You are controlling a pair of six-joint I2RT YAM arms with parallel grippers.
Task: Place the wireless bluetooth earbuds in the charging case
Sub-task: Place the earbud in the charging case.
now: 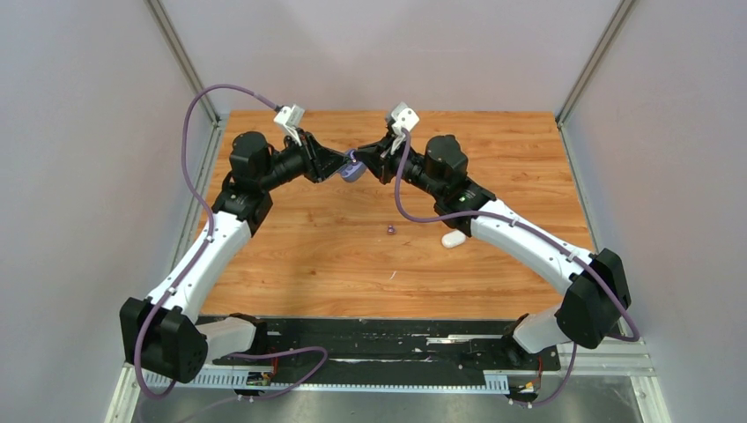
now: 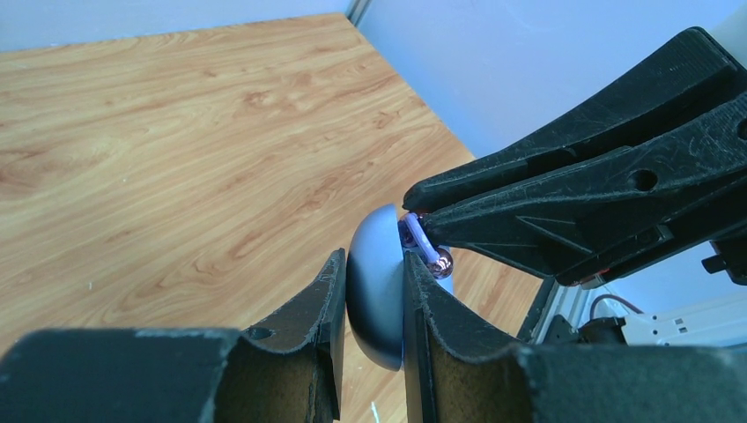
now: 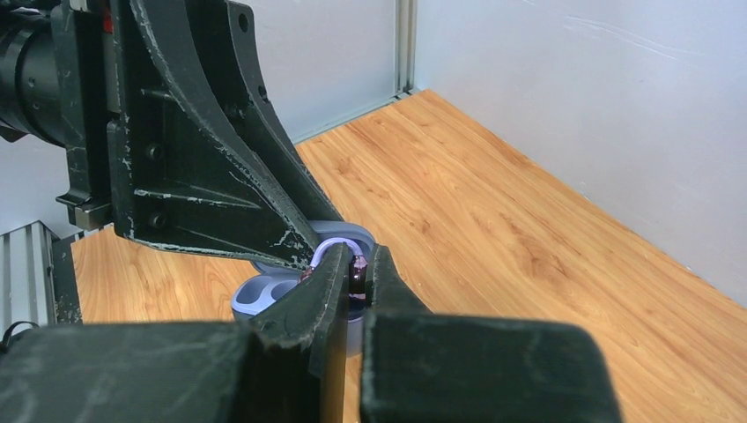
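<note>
Lavender charging case (image 1: 353, 170) showing against orange-brown wood-grain table (image 1: 291, 256)
At that case a dark purple earbud (image 3: 357, 277) is gleaming; right of it, a white case (image 1: 454, 239) is showing.

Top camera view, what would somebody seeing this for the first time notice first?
The two arms meet nose to nose over the far middle of the table. There the left hand clamps a purple charging case, and the right hand pinches a dark purple earbud at its open side. Nearer the camera, a lone purple earbud lies on the wood, with a white oval case just to its right, beside the right arm.
</note>
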